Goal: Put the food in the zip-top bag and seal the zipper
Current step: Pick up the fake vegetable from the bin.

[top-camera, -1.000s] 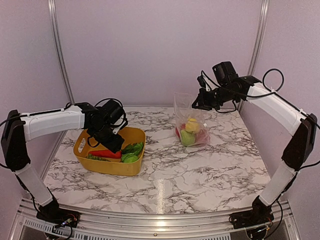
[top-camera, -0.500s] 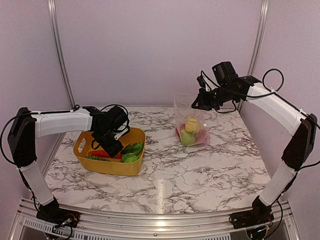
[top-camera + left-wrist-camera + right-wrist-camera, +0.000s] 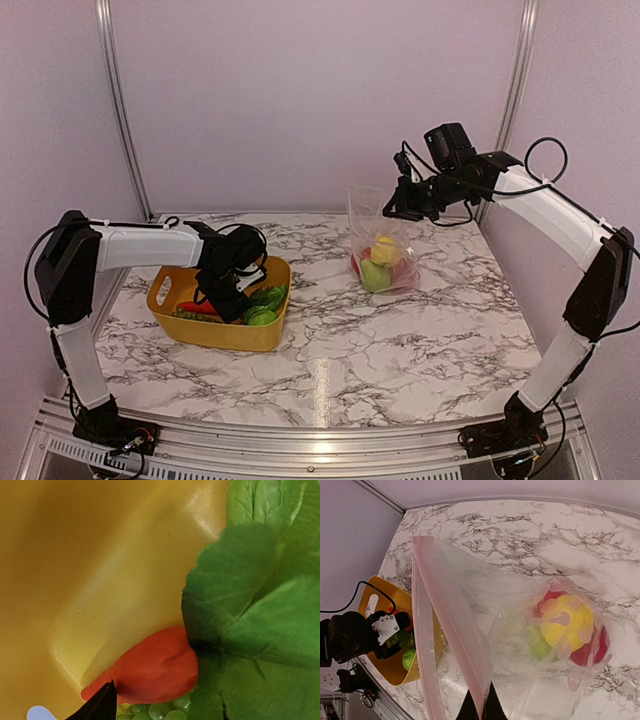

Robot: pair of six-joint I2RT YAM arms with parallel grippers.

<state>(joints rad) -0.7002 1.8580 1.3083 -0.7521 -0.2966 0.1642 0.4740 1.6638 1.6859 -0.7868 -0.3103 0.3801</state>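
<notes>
The zip-top bag (image 3: 378, 235), upright on the table (image 3: 420, 330), is being pinched at its mouth by the raised right gripper (image 3: 390, 212), while the left gripper (image 3: 232, 305), whose finger gap cannot be told, is being held low in the basket (image 3: 215, 335).

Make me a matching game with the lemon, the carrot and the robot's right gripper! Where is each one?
Things:
1. lemon
2. carrot
3. right gripper

Places:
A. lying in the yellow basket
B. pinching the top edge of the zip-top bag
C. inside the zip-top bag

Pairs: 1-C, 2-A, 3-B.
</notes>
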